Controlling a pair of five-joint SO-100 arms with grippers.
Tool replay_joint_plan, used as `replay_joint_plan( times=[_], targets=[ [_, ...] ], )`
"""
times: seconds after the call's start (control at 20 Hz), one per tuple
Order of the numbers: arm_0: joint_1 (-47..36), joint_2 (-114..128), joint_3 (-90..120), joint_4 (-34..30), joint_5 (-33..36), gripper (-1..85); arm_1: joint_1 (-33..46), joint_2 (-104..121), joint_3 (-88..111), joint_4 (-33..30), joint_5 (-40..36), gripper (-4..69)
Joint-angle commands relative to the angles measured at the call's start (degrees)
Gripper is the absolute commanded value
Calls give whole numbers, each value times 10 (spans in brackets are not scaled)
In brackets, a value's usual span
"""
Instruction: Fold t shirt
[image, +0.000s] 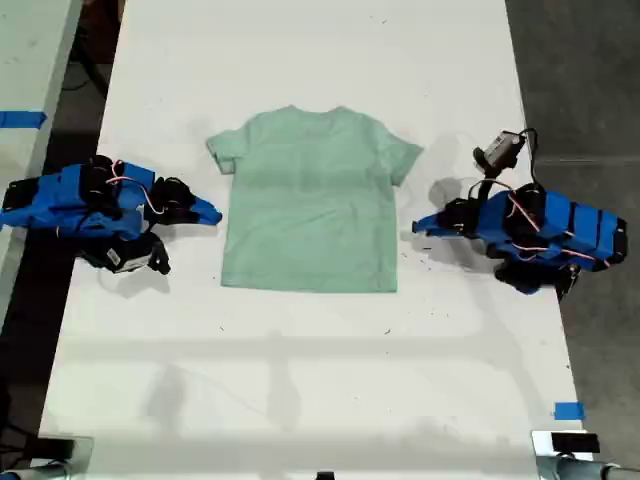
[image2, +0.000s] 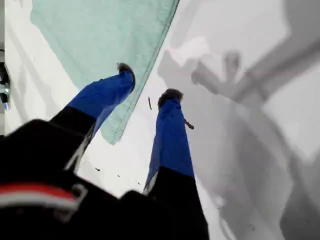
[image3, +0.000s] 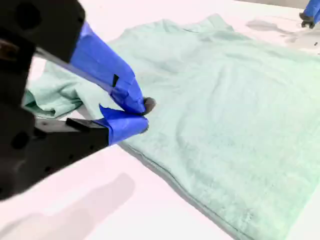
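Observation:
The pale mint-green t shirt (image: 310, 200) lies flat and unfolded in the middle of the white table (image: 300, 380), neck toward the far edge. In the exterior view the first gripper (image: 418, 228) is at the shirt's right edge. It is open (image2: 147, 85), both fingertips over bare table just beside the shirt. My second gripper (image: 213, 213) lies at the shirt's left edge in the exterior view, just below the sleeve (image3: 50, 95). Its jaws (image3: 144, 116) are closed together at the edge of the shirt (image3: 225, 110), and no cloth looks pinched.
Small dark marks (image2: 187, 125) dot the table by the first gripper. Blue tape (image: 568, 410) marks the near right corner in the exterior view. Another light table (image: 25, 60) with blue tape stands beyond a dark gap at that view's left. Dark floor borders its right.

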Motion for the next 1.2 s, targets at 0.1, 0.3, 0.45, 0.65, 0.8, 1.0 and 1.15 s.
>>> replay_joint_plan(
  times=[0.1,0.3,0.45,0.65,0.8,1.0,1.15],
  targets=[
    [6,3,8,0,11,4,-4,3,36,-2,-1,106],
    [6,3,8,0,11,4,-4,3,36,-2,-2,110],
    [5,3,8,0,11,4,11,3,29,-16,-43,160],
    [3,3,8,0,10,7,37,-192,-221,24,-117,319],
    [7,3,8,1,12,98,69,-600,-571,105,-178,372],
    [17,3,8,1,14,122,254,-847,-838,161,-328,430],
    [16,3,8,1,14,120,312,-1056,-972,188,-354,458]
  ],
)
